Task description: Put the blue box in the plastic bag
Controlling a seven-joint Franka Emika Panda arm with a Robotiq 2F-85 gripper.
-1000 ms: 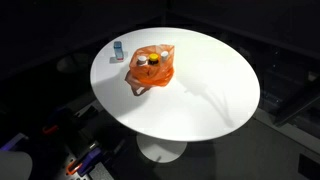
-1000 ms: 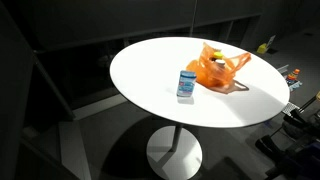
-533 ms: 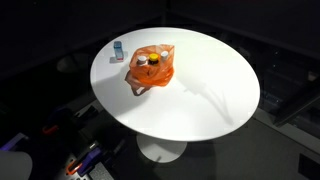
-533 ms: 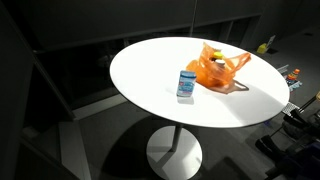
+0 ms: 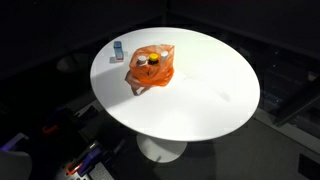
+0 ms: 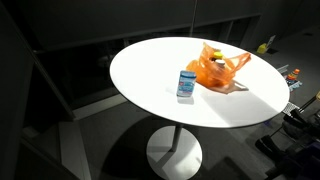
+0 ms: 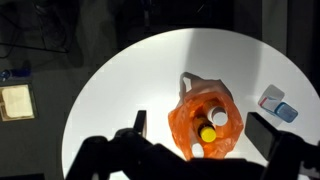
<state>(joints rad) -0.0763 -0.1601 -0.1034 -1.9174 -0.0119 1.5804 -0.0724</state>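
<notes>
Hovering high over the round white worktop (image 7: pixel 110 95), the pincer (image 7: pixel 200 120) shows only in the wrist view, as two dark fingers spread wide with nothing between them. It looks almost straight down on the plastic bag (image 7: pixel 182 128), whose mouth gapes upward with a yellow-and-dark round item (image 7: pixel 207 134) and a white-capped item (image 7: pixel 219 117) inside.

The blue box (image 7: pixel 277 104) lies outside the bag, near it on the bare surface, off toward the right-hand finger and slightly ahead of it. Its long axis seems to slant across that view, so a sideways shift and probably a wrist turn come first. In both exterior views the box (image 5: pixel 118 48) (image 6: pixel 186 83) sits close to the bag (image 5: pixel 150 68) (image 6: pixel 215 70). Its paler face carries printing too small to read.
</notes>
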